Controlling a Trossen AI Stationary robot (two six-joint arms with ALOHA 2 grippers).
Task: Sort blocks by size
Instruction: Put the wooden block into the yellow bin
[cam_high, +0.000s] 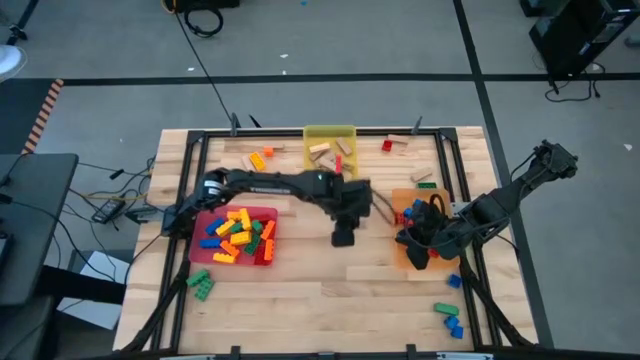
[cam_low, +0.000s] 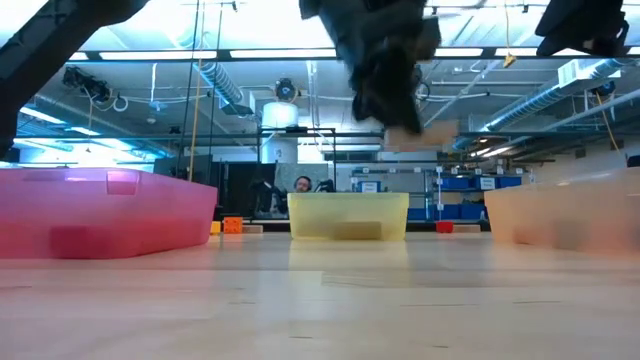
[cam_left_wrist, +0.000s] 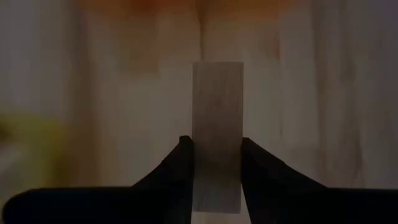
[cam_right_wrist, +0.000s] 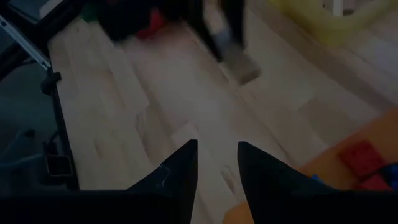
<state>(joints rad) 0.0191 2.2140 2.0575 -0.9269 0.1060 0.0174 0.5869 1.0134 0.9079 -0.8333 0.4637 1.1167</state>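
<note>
My left gripper (cam_high: 343, 236) hangs over the middle of the table, shut on a plain tan wooden block (cam_left_wrist: 216, 124). In the low view the block (cam_low: 405, 132) shows below the dark fingers, well above the tabletop. My right gripper (cam_right_wrist: 217, 163) waits over the near left part of the orange tray (cam_high: 400, 255), open, with nothing between its fingers. The red tray (cam_high: 262, 212) holds many studded blocks (cam_high: 236, 236), yellow, red, blue and green. The yellow tray (cam_high: 330, 133) at the far edge has wooden blocks (cam_high: 321, 150) lying in it. My left gripper pinches the wooden block by its two long sides (cam_left_wrist: 200, 163) between its two fingers (cam_left_wrist: 184, 163). The fingers slant steeply down and lie along the block, whose free end (cam_left_wrist: 216, 71) sticks out past the fingertips. The block is lifted clear of the table.
Loose blocks lie around the table: orange ones (cam_high: 258, 160) at the far left, a red one (cam_high: 388, 146) at the far right, green ones (cam_high: 200, 283) near left, blue ones (cam_high: 450, 318) near right. Bare wood (cam_high: 330, 290) spreads across the near middle.
</note>
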